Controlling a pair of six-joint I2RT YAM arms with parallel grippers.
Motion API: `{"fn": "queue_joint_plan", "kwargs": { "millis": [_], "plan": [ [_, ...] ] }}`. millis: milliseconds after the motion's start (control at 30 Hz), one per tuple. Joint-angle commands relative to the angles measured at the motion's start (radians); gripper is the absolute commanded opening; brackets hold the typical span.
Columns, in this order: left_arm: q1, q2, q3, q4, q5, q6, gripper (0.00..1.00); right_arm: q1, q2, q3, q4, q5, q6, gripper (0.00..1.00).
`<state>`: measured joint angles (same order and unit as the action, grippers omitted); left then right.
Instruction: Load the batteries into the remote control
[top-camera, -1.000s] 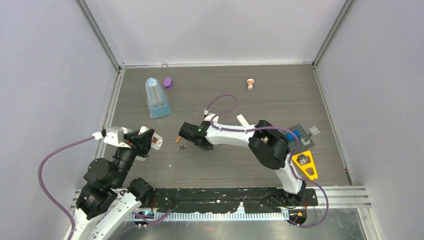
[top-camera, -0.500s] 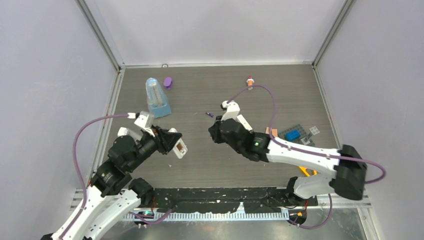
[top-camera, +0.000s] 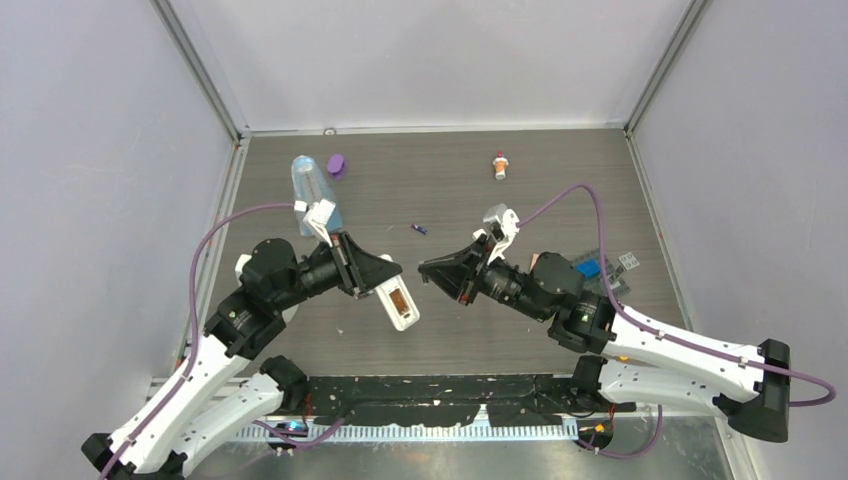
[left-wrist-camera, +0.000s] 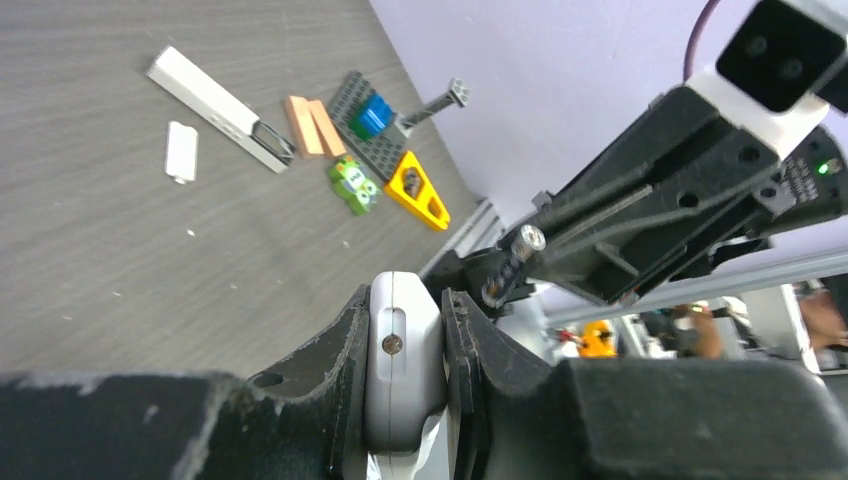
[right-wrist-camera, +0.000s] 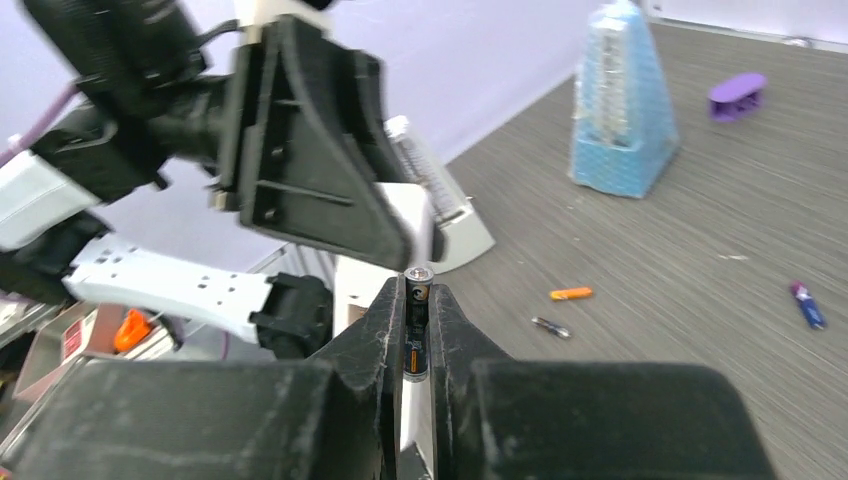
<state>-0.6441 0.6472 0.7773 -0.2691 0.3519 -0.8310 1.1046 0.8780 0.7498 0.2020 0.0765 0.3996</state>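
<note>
Gripping remote (top-camera: 401, 301), left pincer (left-wrist-camera: 405, 300); right pincer (right-wrist-camera: 417, 290) clamps battery (right-wrist-camera: 416, 345) near remote; risk: misaligned entry, battery slips out.

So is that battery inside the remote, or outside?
Outside. The right hand pinches the dark battery, silvery tip showing, apart from the remote gripped by the left hand.

Remote control (top-camera: 401, 302) in left gripper (left-wrist-camera: 405, 305), over near-middle tabletop (top-camera: 480, 335); right gripper (top-camera: 428, 271) just to its right, 1 held battery (right-wrist-camera: 417, 300) in its grip. Loose battery (top-camera: 421, 229) mid-table behind them; 3rd battery (right-wrist-camera: 572, 293) just beside 4th battery (right-wrist-camera: 551, 327), nearer the near edge. Cone case (top-camera: 312, 195) and oval cap (top-camera: 336, 165) far-left corner; little bottle (top-camera: 500, 165) far edge; brick pile (top-camera: 590, 268) right edge
</note>
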Motion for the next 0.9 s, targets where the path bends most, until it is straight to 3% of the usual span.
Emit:
{"fn": "queue_joint_plan", "kwargs": {
  "millis": [0,167,467,867],
  "plan": [
    [0.003,0.015,0.016,0.108,0.064,-0.198,0.0,0.046,-0.011,-0.017,0.119,-0.102,-0.05,0.06],
    [0.027,0.019,-0.017,0.125,0.063,-0.3,0.0,0.127,0.008,-0.028,0.155,-0.025,-0.098,0.06],
    [0.095,0.024,-0.098,0.22,0.188,-0.413,0.0,0.176,0.069,-0.051,0.222,0.032,-0.159,0.07],
    [0.126,0.01,-0.102,0.187,0.255,-0.391,0.0,0.177,0.124,-0.058,0.225,0.062,-0.2,0.08]
  ]
}}
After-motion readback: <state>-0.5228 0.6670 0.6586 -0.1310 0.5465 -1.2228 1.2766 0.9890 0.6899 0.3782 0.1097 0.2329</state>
